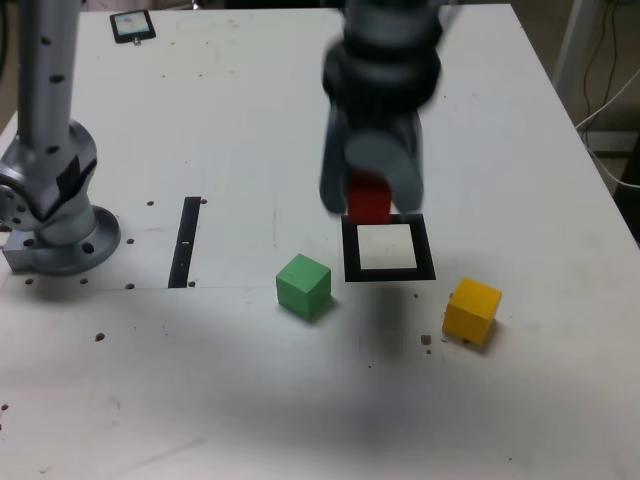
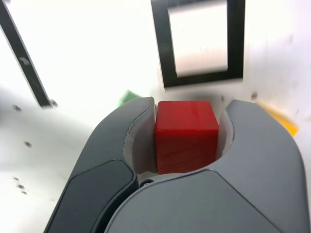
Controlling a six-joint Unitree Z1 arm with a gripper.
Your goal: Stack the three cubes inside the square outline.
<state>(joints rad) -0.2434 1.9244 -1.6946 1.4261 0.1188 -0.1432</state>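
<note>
From the exterior view, my gripper (image 1: 372, 195) holds the red cube (image 1: 369, 198) just behind the square outline (image 1: 389, 249), green cube (image 1: 303, 285) and yellow cube (image 1: 472, 310) in front of it. On the wrist view, jaws pinch the red cube (image 2: 186, 136); the outline (image 2: 199, 41) lies ahead. I should centre before lowering.

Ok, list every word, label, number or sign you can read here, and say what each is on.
None can be read.
The small dark-framed card at the table's far edge shows a marking too small and blurred to read.
The red cube, green cube, yellow cube, square outline and black strip carry no text.
</note>
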